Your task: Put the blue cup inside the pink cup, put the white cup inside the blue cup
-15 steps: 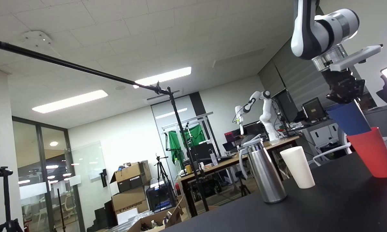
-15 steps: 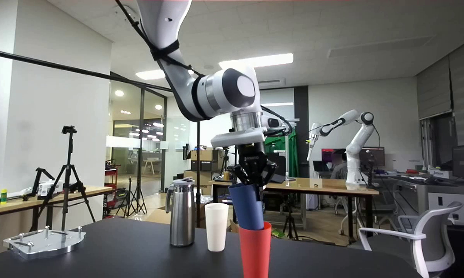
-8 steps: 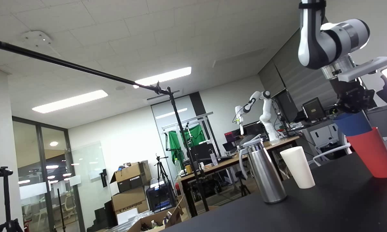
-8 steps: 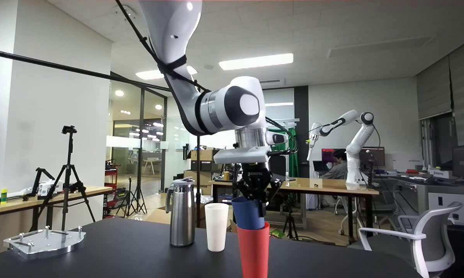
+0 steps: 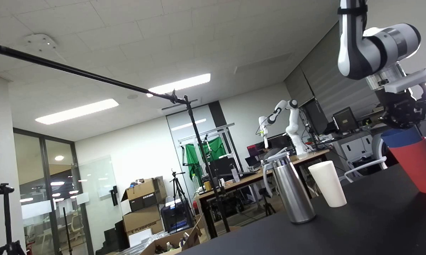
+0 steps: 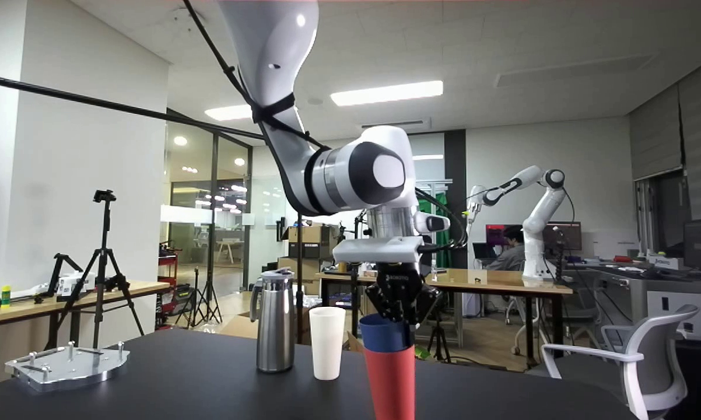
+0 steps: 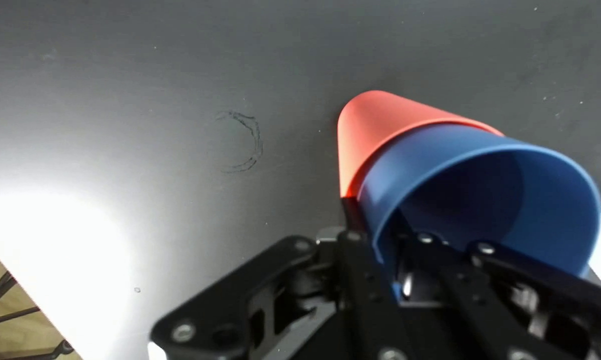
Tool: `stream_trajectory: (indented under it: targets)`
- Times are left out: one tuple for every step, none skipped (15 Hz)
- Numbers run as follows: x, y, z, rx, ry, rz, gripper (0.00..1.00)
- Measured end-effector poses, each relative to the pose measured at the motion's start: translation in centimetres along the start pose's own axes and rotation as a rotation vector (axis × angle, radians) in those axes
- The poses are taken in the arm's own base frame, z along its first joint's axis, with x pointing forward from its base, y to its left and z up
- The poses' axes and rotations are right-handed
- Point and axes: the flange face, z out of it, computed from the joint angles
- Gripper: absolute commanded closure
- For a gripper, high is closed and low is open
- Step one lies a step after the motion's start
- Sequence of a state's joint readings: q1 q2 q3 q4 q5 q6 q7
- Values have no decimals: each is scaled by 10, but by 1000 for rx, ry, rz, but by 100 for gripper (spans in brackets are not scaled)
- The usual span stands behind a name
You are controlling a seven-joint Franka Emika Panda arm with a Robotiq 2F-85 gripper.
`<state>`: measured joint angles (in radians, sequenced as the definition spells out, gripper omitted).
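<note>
While loosening gripper (image 7: 374, 211) on wall of blue cup (image 6: 382, 335), probably to let it go | leaving it well inside pink cup (image 6: 391, 382) | leaving white cup (image 6: 327, 344) near pink cup, likely for last

The blue cup (image 6: 381, 338) looks smooth plastic, the jug (image 6: 276, 326) metal (glossy, at that).

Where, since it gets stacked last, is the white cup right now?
In both exterior views, the white cup stands upright on the black table, just right of the metal jug and left of the pink cup as pictured.
</note>
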<state>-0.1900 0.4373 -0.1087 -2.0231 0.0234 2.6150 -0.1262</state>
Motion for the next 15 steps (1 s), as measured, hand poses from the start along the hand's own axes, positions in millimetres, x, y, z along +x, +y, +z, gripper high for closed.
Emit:
stream_trajectory:
  targets:
    - [1,1,-4,0,7,-1,48]
    - [3,2,-9,-1,15,-2,40]
    - [5,2,-16,0,23,-2,34]
    - [6,2,-24,0,29,-2,28]
    - [7,3,-32,2,34,-2,20]
    - [8,3,-42,3,38,-3,14]
    - [9,3,-53,6,44,-6,7]
    - [10,1,-64,8,53,-9,2]
    - [11,-2,-74,11,67,-15,0]
    - [12,-8,-84,13,81,-24,0]
    - [13,-15,-91,17,92,-36,0]
    - [14,-26,-97,21,101,-51,0]
    - [15,-37,-100,23,103,-66,0]
    - [15,-45,-101,27,102,-74,0]
    - [15,-47,-100,28,101,-78,0]
